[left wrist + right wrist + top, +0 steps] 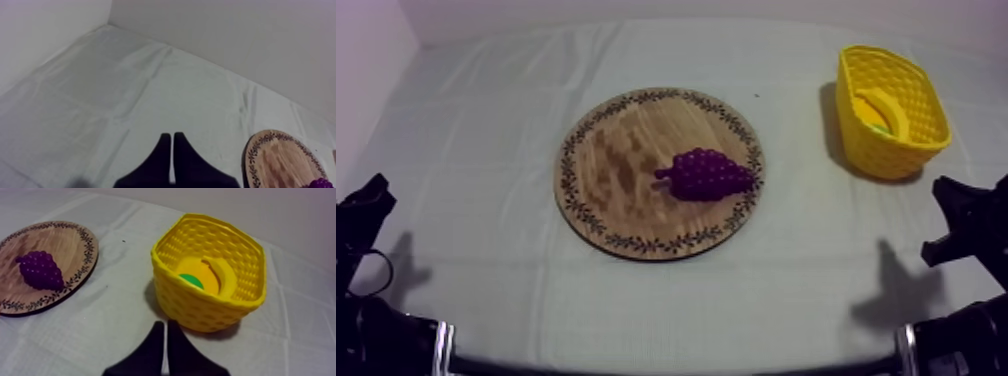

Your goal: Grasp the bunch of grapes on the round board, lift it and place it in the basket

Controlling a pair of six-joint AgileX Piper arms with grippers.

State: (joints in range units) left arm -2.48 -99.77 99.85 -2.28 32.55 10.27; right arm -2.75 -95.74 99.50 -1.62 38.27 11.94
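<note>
A purple bunch of grapes [706, 175] lies on the right half of the round wooden board [621, 150] in the middle of the table. The yellow basket [891, 150] stands at the far right with a banana [884, 108] inside. My left gripper [371, 195] rests low at the left edge, far from the board; its fingers [165, 150] lie together as a narrow wedge over bare cloth. My right gripper [165, 324] is shut on nothing just in front of the basket [200, 308], with the grapes [40, 270] off to its side on the board [55, 240].
Beside the banana [220, 275] in the basket lies a green piece [191, 280]. A white wall runs behind the table and along its left side. Bare cloth separates board and basket. The board's edge [280, 162] shows beside my left gripper.
</note>
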